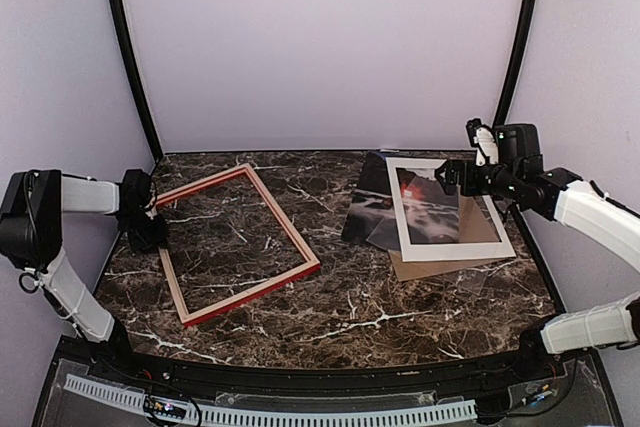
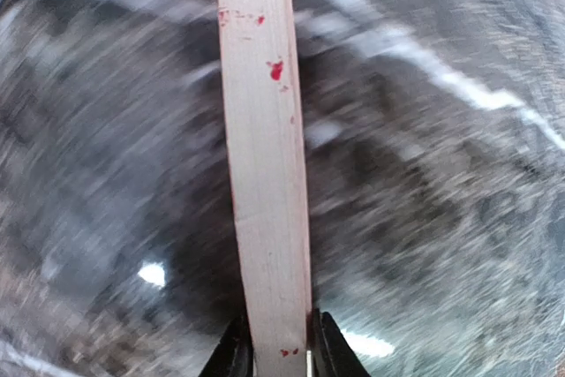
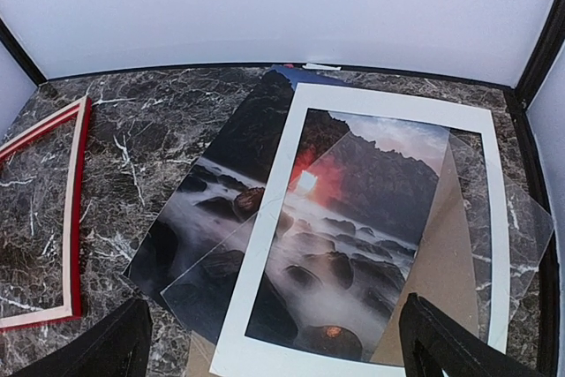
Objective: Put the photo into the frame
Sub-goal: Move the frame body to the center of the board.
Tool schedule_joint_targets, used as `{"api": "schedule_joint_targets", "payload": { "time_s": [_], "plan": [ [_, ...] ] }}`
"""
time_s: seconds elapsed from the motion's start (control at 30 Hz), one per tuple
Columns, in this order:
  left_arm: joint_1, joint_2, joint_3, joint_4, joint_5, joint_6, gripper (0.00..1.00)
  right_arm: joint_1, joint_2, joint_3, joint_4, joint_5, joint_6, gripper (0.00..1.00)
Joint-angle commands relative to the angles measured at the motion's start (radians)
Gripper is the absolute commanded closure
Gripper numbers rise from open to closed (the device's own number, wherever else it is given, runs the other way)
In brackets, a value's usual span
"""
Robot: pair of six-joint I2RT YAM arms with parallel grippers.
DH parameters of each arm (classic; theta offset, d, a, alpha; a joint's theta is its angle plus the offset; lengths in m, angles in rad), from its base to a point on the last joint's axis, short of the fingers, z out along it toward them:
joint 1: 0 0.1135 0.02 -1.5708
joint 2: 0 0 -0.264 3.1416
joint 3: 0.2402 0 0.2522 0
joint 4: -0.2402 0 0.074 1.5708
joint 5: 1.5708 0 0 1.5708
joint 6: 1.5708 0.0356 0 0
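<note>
Clamping a rail of the frame (image 1: 252, 293) at left, the left gripper (image 2: 281, 352) risked slipping off thin wood; the right gripper (image 3: 275, 342) hung open over the photo (image 3: 353, 209), lying under the mat (image 3: 393, 103).

Left arm (image 1: 85, 194) and right arm (image 1: 595, 212): white links, black joints, thin cables.

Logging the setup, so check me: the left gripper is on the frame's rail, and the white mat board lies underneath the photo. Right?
No: the white mat board lies on top of the photo, as the right wrist view shows. The left gripper is on the frame's rail.
</note>
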Motion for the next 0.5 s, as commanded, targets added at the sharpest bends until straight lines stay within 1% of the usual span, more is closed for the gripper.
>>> {"api": "schedule_joint_targets", "payload": {
  "time_s": [0.0, 0.2, 0.33, 0.47],
  "plan": [
    [-0.072, 0.166, 0.122, -0.105, 0.024, 0.165, 0.8, 0.007, 0.02, 0.036, -0.016, 0.007, 0.019, 0.01],
    [-0.138, 0.272, 0.279, -0.146, 0.006, 0.293, 0.81, 0.007, 0.022, 0.026, -0.032, 0.029, 0.024, 0.01],
    [-0.182, 0.325, 0.332, -0.159, 0.006, 0.354, 0.81, 0.007, 0.058, 0.042, -0.061, 0.06, 0.046, 0.01],
    [-0.218, 0.358, 0.36, -0.166, 0.011, 0.395, 0.81, 0.004, 0.137, 0.074, -0.122, 0.168, 0.065, 0.01]
  ]
}}
